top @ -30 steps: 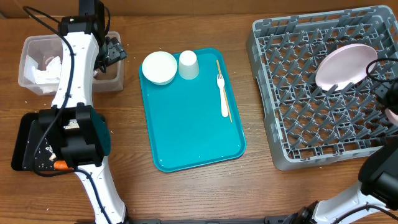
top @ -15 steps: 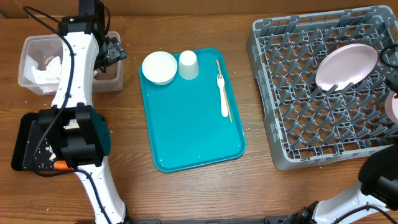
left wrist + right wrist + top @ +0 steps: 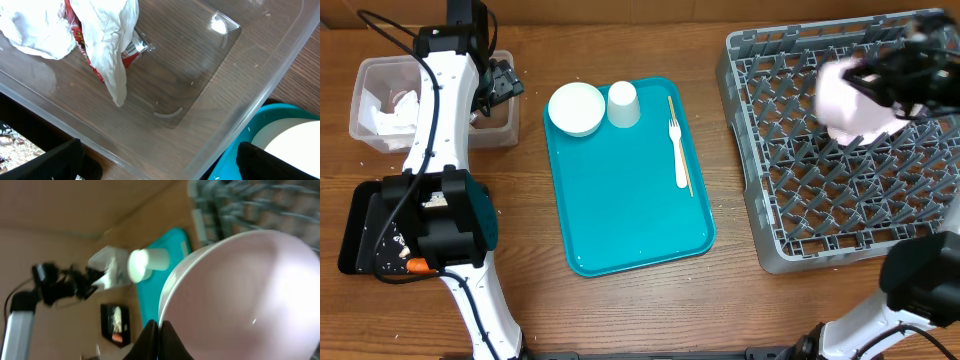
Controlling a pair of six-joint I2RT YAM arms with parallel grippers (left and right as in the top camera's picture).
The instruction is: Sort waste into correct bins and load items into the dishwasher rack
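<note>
**a:** which step is shown?

**b:** loading of the rack is judged to be in hand. the right gripper (image 3: pixel 159 334) is seen pressed together on the rim of a pale pinkish-white dish (image 3: pixel 240 295), which is pinched at its edge and turned on its side. whether it is a bowl or a plate cannot be told through the blur. in the overhead view the dish is held over the far part of the dishwasher rack (image 3: pixel 790 262), above the pegs. whether any peg is touched cannot be told.

**a:** what is called for next?

**b:** it is judged that the dish must be lowered edge-first between two rows of pegs, with the jaws parted only once it is supported. a slip or a knock against the pegs is the risk.

**a:** and the other hand?

**b:** the left gripper (image 3: pixel 157 162) is spread to its widest and nothing is held. it is hung over the clear tub (image 3: pixel 250 85), in which crumpled napkins (image 3: pixel 105 30) and a red wrapper (image 3: pixel 95 70) are lying.

**a:** what is left?

**b:** on the teal tray (image 3: pixel 620 220) a white bowl (image 3: pixel 575 108), a cup (image 3: pixel 623 104) and a fork (image 3: pixel 678 155) are yet to be loaded. a carrot (image 3: pixel 417 266) is seen in the black tray (image 3: pixel 355 240).
</note>
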